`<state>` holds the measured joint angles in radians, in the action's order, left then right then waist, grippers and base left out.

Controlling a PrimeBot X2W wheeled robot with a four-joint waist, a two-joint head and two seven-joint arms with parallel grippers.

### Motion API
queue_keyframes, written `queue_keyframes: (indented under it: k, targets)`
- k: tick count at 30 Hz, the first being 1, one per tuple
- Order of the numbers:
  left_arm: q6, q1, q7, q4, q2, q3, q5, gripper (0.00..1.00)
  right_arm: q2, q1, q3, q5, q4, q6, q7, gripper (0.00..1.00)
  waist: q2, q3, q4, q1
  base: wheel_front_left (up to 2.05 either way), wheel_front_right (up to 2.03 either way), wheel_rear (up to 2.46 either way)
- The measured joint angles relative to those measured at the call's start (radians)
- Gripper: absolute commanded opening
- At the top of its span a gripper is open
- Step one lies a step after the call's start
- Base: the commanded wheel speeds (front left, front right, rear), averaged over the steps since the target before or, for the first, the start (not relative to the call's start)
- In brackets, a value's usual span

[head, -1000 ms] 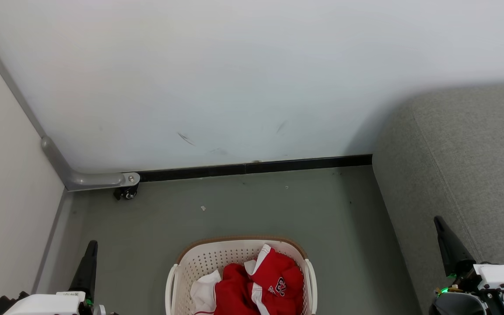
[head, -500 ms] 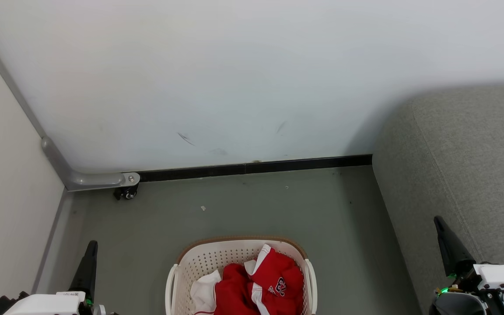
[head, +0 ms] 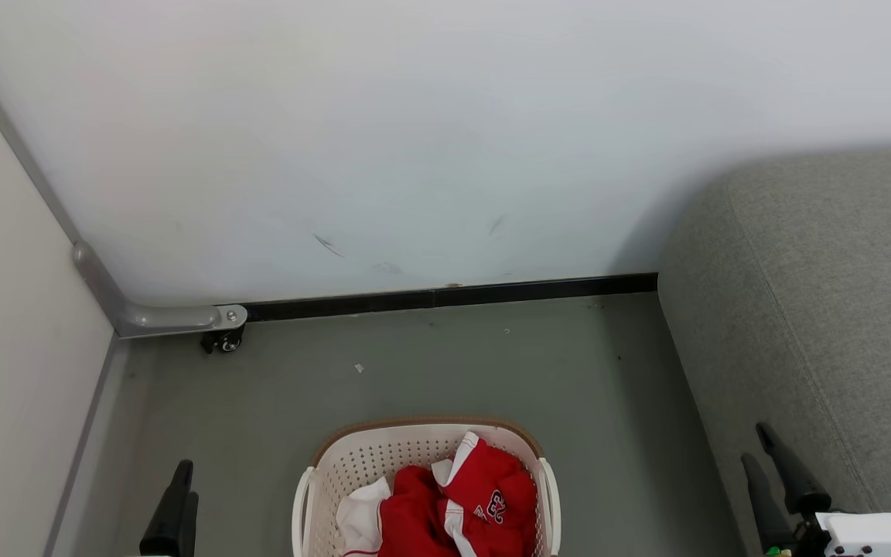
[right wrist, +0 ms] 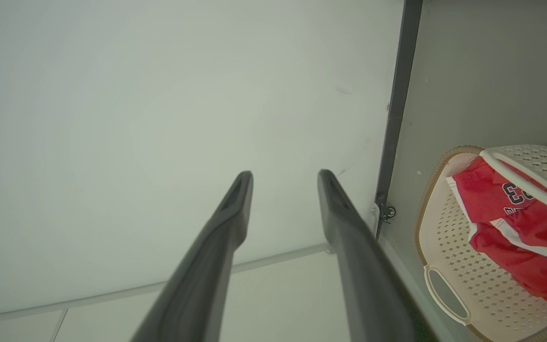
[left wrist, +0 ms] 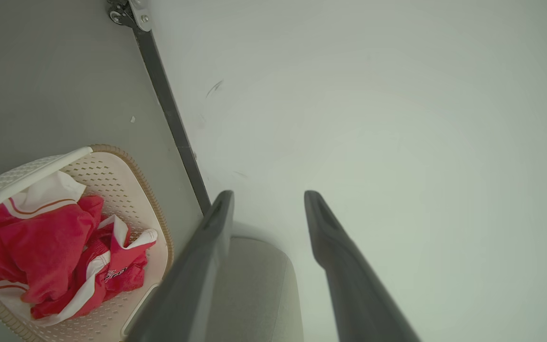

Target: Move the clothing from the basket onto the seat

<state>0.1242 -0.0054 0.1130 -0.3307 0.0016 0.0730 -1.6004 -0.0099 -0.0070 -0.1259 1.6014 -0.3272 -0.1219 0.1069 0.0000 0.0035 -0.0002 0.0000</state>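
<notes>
You had both arms hanging clear of the load. From the left wrist view, your left end effector [left wrist: 268,195] had its two dark fingers spread with nothing between them, set against the white wall [left wrist: 397,118]. Your right end effector [right wrist: 285,175] was likewise parted and empty in the right wrist view. The clothing [head: 445,510] lay crumpled inside the basket [head: 353,449], which stood on the grey floor [head: 414,363] between the two end effectors and well short of the black baseboard [head: 453,295]. The head view gave you the seat [head: 824,309] as a broad grey mass on the right, just beside the right fingers and apart from the basket. The left wrist view gave you a rounded grey corner of it, low between its own fingers. The right wrist view gave you the basket's white bar handle [right wrist: 525,178] crossing over the clothing, and dark numerals [right wrist: 515,192] on a red garment; in the head view those numerals were small and tilted. A small caster [head: 221,340] sat under a grey bracket [head: 175,317] at the wall's foot, beyond the basket to its left.
</notes>
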Motion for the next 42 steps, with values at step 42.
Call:
queue_keyframes:
  k: [42]
  targets:
    - [0.000,-0.092,-0.156,0.035,0.113,-0.172,0.377,1.00,-0.067,-0.096,0.136,-0.467,0.005,0.000,-0.151,1.00,0.0000,0.001,-0.011,0.0174,0.00,0.00,0.00]
